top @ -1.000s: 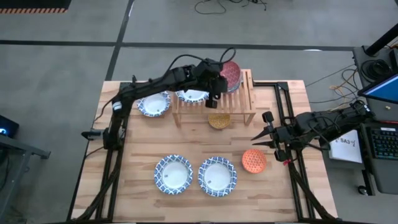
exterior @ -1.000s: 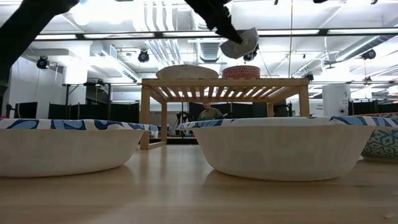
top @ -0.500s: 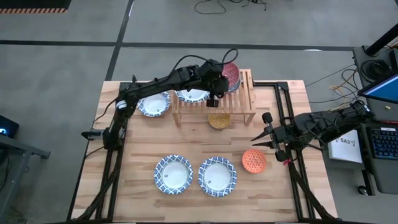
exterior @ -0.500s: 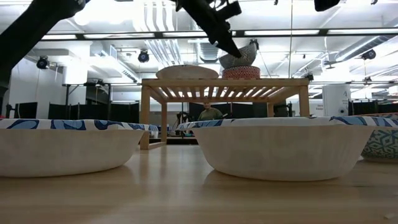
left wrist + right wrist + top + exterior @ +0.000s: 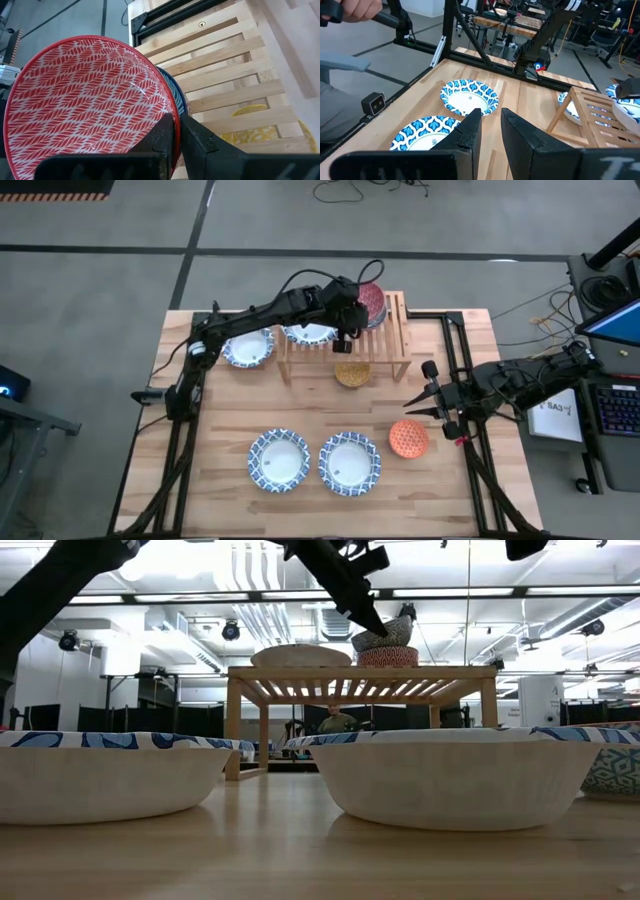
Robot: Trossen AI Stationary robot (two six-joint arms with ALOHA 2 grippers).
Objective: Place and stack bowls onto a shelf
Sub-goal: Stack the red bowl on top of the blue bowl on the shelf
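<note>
My left gripper (image 5: 350,320) is over the wooden shelf (image 5: 395,332), shut on the pink-red bowl (image 5: 372,300). That bowl sits slightly tilted in another small bowl (image 5: 388,657) on the shelf's right part; the lower bowl's rim (image 5: 179,97) shows blue in the left wrist view. A blue-and-white bowl (image 5: 310,333) rests on the shelf's left part. The mustard yellow bowl (image 5: 352,374) stands on the table under the shelf's near side. My right gripper (image 5: 418,385) waits open at the table's right edge, just beyond the orange bowl (image 5: 408,438). My left gripper holds the pink-red bowl by its rim (image 5: 171,107) on the side toward the table's left. One finger is inside the bowl and the other finger (image 5: 200,135) outside. The fingers slant down from the left. The bowl's underside (image 5: 385,637) rests on the lower bowl.
Two blue-and-white bowls (image 5: 279,460) (image 5: 349,463) stand near the table's near edge, and a third (image 5: 247,348) stands left of the shelf. The middle of the shelf top is bare slats (image 5: 225,65). A person (image 5: 337,720) sits in the room beyond the table.
My left gripper came down over the shelf's right part with the pink-red bowl. The bowl was held clear and tipped a second ago; now it lies less tilted on the small bowl below. The gripper has stayed shut on the rim.
</note>
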